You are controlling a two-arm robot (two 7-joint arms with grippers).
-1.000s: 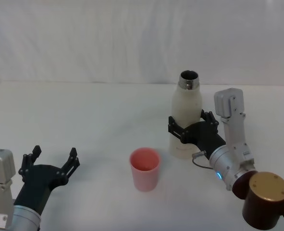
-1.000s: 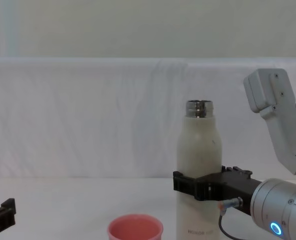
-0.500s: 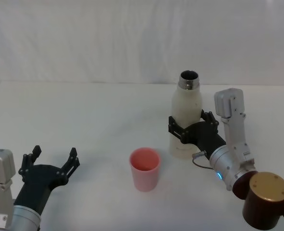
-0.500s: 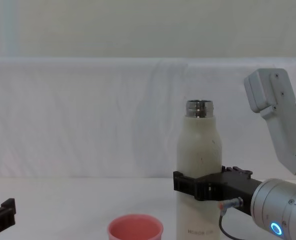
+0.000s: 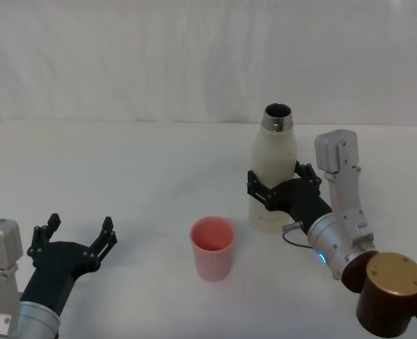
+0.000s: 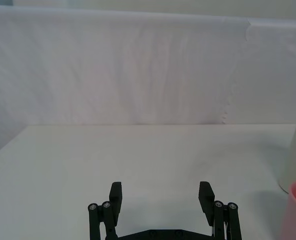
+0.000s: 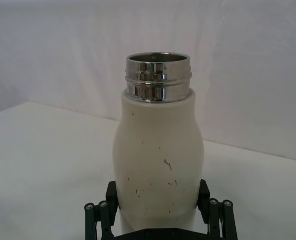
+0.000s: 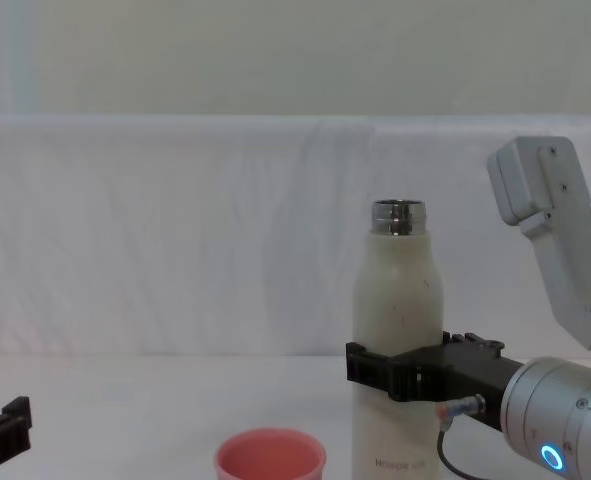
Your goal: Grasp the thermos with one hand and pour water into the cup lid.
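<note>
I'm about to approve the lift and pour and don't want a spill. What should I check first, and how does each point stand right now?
1. Right hand closed around the tall cream-white steel-necked thermos, at mid-body: ok.
2. Thermos upright, neck open with no cap: ok.
3. Small salmon-pink cup lid upright, mouth up, on the white table: ok.
4. Cup lid apart from the thermos, to the robot's left and nearer its body: ok.
5. Left hand open, holding nothing, well left of the cup lid: ok.
6. Water inside the thermos: cannot tell.
</note>
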